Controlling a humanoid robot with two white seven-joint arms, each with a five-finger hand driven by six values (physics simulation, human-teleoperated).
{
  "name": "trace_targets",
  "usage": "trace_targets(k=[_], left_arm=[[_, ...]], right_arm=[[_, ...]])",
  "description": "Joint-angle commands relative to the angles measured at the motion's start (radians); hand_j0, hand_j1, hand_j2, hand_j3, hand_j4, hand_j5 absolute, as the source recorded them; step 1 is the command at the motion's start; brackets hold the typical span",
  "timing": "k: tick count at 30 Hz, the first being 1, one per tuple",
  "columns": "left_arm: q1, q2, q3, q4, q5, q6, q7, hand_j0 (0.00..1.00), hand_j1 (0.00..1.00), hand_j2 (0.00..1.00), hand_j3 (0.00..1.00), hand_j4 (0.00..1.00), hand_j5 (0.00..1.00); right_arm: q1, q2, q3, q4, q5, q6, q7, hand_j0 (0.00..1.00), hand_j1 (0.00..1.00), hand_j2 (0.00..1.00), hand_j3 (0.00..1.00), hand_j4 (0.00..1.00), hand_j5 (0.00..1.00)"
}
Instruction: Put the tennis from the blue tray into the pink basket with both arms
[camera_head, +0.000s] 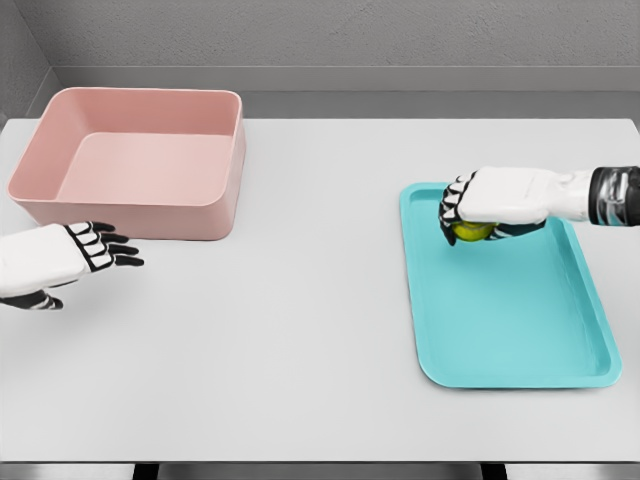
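Observation:
A yellow-green tennis ball (471, 232) lies at the far left end of the blue tray (520, 320), on the right side of the table. My right hand (470, 212) comes in from the right edge and covers the ball from above, its fingers curled around it; only the ball's lower part shows. The pink basket (150, 200) stands at the back left and holds nothing. My left hand (112, 248) hovers just in front of the basket's near wall, fingers spread and holding nothing.
The grey table (300, 330) stretches between the basket and the tray. Its front edge runs along the bottom of the view, and a grey wall rises behind it.

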Motion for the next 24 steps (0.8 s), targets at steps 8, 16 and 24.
trace_targets(k=[8, 16, 24], left_arm=[[-0.002, 0.001, 0.0, 0.001, 0.004, 0.001, 0.0, 1.0, 1.0, 1.0, 1.0, 1.0, 1.0], [-0.002, 0.007, 0.0, 0.001, 0.007, 0.001, 0.0, 1.0, 1.0, 1.0, 1.0, 1.0, 1.0], [-0.002, 0.006, 0.0, 0.002, 0.006, 0.001, 0.0, 1.0, 1.0, 1.0, 1.0, 1.0, 1.0]], right_arm=[[0.0, 0.03, 0.011, -0.148, 0.007, 0.003, -0.002, 0.42, 0.42, 0.42, 0.42, 0.42, 0.42], [-0.005, 0.11, 0.02, -0.183, 0.022, 0.003, -0.002, 0.42, 0.42, 0.42, 0.42, 0.42, 0.42], [-0.071, 0.207, 0.045, -0.18, 0.064, 0.003, -0.002, 0.42, 0.42, 0.42, 0.42, 0.42, 0.42]])
